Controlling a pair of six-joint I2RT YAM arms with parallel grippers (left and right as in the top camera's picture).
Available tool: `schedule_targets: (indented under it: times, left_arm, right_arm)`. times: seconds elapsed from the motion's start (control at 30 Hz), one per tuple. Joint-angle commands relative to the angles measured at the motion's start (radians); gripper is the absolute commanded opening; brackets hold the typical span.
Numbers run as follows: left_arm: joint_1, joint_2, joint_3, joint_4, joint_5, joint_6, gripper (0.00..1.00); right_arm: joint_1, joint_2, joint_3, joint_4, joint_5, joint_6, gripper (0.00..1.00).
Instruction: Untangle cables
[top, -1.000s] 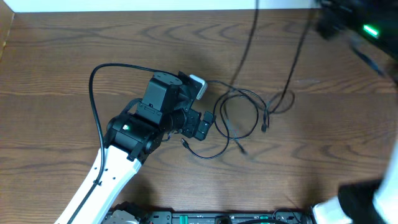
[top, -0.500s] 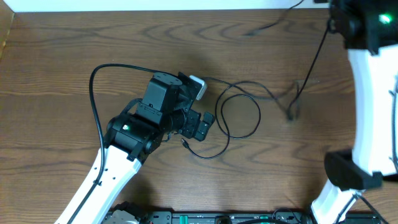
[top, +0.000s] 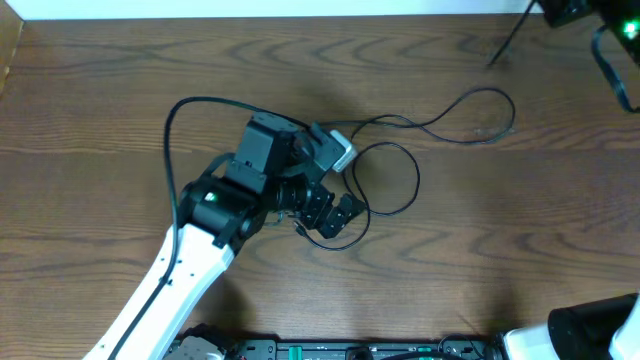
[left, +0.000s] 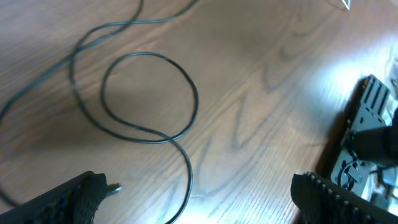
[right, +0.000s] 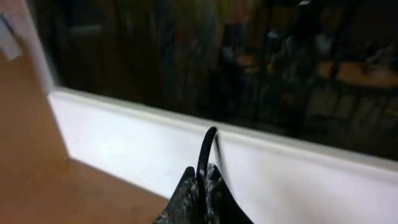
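Just above the right pincer (right: 203, 179) the cable (right: 207, 146) is blurred, its end untellable, while the left pincer (left: 199, 198) has both fingers (left: 81, 196) cut off by the bottom edge.

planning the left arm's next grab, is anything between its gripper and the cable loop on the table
Nothing visible does. The left gripper is open above the table, and the cable loop lies ahead of its fingers, one strand trailing back between them.
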Motion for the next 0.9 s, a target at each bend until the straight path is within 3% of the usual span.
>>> schedule_targets:
  times: [0.0, 0.37, 0.6, 0.87]
  left_arm:
    - [-0.002, 0.064, 0.008, 0.004, 0.072, 0.064, 1.00]
    - [-0.002, 0.111, 0.008, 0.040, 0.072, 0.064, 1.00]
    - [-0.002, 0.111, 0.008, 0.045, 0.072, 0.059, 1.00]
    - [-0.002, 0.111, 0.008, 0.037, 0.072, 0.048, 1.00]
  right_arm:
    - [-0.002, 0.017, -0.004, -0.037, 0.004, -0.032, 0.01]
    - [-0.084, 0.060, -0.005, -0.158, 0.523, -0.137, 0.01]
    - [-0.348, 0.198, -0.005, -0.170, 0.537, -0.138, 0.01]
    - [-0.629, 0.379, -0.005, -0.133, 0.412, -0.074, 0.01]
